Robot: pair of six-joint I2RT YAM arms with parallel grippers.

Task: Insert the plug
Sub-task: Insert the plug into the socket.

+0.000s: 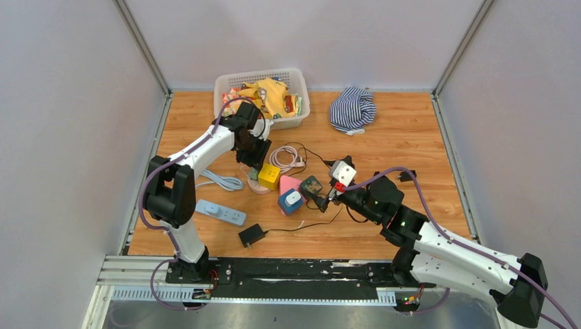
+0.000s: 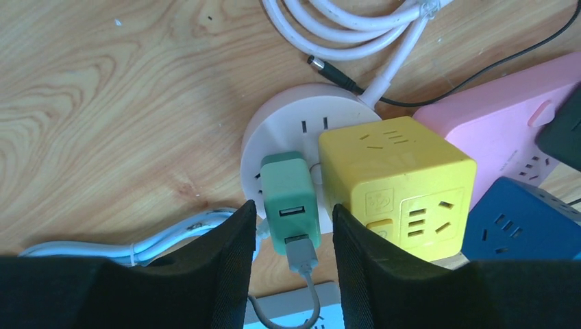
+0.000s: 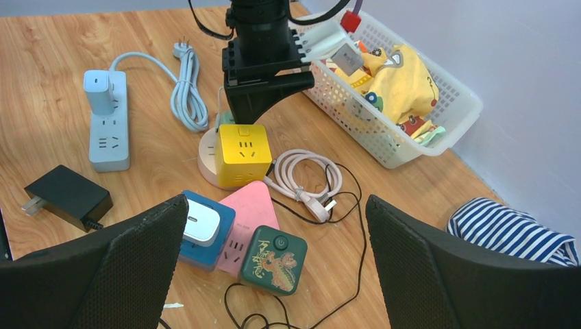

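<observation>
A mint-green USB plug with a grey cable in its lower port stands seated in the round white socket, close beside a yellow cube socket. My left gripper straddles the plug, open, with a small gap between each finger and the plug's sides. From above, this gripper points down over the cluster of sockets. My right gripper hovers wide open above the table with nothing between its fingers, to the right of the cluster.
A pink socket, a blue cube and a dark green cube crowd the yellow one. A light blue power strip and black adapter lie near the front. A basket and striped cloth sit at the back.
</observation>
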